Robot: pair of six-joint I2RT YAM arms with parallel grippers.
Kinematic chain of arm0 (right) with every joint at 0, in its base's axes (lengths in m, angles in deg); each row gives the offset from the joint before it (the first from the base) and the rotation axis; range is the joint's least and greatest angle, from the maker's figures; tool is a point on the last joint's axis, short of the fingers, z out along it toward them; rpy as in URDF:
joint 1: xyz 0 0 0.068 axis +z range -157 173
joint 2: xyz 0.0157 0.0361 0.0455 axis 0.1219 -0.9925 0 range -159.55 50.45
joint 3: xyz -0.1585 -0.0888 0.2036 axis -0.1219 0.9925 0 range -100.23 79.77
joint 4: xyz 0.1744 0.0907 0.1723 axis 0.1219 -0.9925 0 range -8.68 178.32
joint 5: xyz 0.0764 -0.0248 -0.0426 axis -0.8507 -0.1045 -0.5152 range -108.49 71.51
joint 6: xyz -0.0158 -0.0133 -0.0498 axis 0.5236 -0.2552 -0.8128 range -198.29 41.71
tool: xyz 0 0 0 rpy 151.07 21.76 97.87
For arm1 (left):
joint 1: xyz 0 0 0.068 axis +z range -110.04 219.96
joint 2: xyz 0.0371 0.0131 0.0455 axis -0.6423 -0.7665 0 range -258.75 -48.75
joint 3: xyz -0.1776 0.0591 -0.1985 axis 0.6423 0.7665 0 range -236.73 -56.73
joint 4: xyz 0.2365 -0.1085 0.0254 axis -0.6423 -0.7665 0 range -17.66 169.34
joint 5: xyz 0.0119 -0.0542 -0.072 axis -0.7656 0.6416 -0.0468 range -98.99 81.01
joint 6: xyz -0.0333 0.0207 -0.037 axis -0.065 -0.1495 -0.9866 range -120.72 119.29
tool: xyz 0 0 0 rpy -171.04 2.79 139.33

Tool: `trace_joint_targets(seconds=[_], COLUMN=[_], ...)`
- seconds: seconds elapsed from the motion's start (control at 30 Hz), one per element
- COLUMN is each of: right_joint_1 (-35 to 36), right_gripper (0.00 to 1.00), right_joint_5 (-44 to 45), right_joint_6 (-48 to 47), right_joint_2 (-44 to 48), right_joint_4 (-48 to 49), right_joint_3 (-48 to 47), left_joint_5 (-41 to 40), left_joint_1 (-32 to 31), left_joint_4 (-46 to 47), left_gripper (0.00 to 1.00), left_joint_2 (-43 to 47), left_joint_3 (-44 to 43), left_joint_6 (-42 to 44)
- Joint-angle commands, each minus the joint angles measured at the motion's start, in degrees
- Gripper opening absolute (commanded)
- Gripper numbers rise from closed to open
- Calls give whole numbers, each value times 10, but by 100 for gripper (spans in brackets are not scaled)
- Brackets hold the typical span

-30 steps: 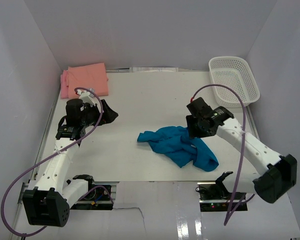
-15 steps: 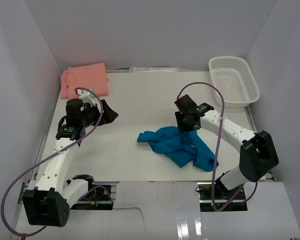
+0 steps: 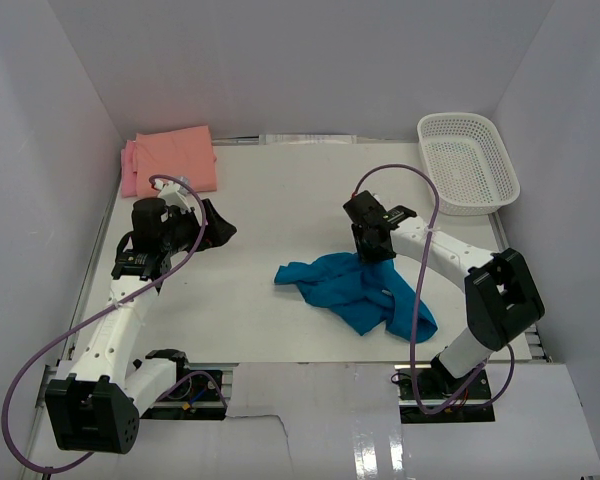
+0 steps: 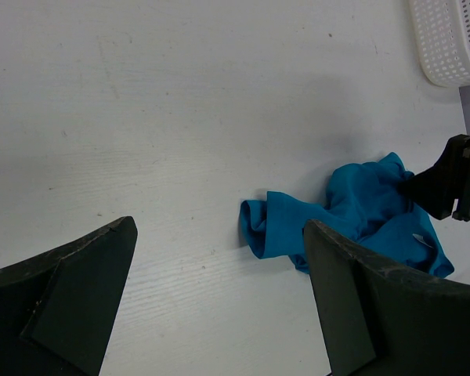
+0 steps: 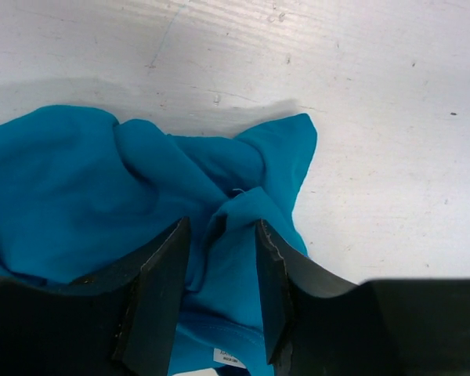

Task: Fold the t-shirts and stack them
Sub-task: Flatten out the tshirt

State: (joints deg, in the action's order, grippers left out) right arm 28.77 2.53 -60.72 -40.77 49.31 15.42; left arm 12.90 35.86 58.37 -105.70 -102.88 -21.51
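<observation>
Teal-blue t-shirt (image 3: pixel 355 290) crumpled near worktop (image 3: pixel 280 190) centre. Right end effector (image 5: pixel 219 235) set narrow, straddling a raised fold at far edge of cloth; firm clamping not determinable. Left end effector (image 4: pixel 219 225) spread wide over worktop, well apart from cloth. Salmon-orange t-shirt (image 3: pixel 177 158) folded, overlapping pink t-shirt (image 3: pixel 128 170), far-left corner.

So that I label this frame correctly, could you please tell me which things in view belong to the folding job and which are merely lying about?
Part of the job:
- teal t-shirt, crumpled mid-table, pinched by the right gripper
- salmon-orange t-shirt, folded, far left corner
- pink t-shirt, folded, under it

Lying about:
- white mesh basket, far right corner
</observation>
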Motion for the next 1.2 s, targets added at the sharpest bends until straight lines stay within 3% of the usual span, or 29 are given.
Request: trace_joint_targets(seconds=[0.0,0.13,0.23,0.4,0.5,0.53,0.63,0.67,0.77,0.87,0.9,1.0,1.17], right_joint_1=[2,1,1,2,1,2,13,20,63,91,91,63,44], right_gripper=[46,35,8,8,8,8,8,8,8,8,8,8,8], right_joint_5=[43,46,53,24,-62,-146,-332,-361,-475,-566,-569,-575,-555], right_joint_6=[7,9,13,-5,-42,-59,-67,-67,-78,-88,-84,-72,-89], right_joint_2=[6,0,-5,-6,-54,-75,-155,-192,-234,-165,-133,-31,12], right_joint_4=[-1,0,-3,4,1,-5,-34,-48,-102,-73,-49,10,-15], right_joint_3=[-16,-11,-13,-68,-199,-294,-442,-541,-690,-651,-562,-434,-367], left_joint_5=[3,5,5,2,0,-3,-10,-11,-18,-30,-34,-48,-68], left_joint_1=[-2,-2,-2,-2,-2,-2,-2,-2,-2,-1,-2,-2,-2], left_joint_4=[-2,-1,-2,-2,-3,-3,-5,-6,-9,-12,-13,-15,-18], left_gripper=[98,98,98,98,98,98,98,98,98,98,98,98,98], left_joint_2=[6,7,5,5,3,3,3,3,4,8,10,16,31], left_joint_3=[-17,-16,-17,-17,-17,-18,-18,-17,-18,-19,-19,-21,-23], left_joint_6=[8,8,8,9,9,9,10,11,11,9,8,5,3])
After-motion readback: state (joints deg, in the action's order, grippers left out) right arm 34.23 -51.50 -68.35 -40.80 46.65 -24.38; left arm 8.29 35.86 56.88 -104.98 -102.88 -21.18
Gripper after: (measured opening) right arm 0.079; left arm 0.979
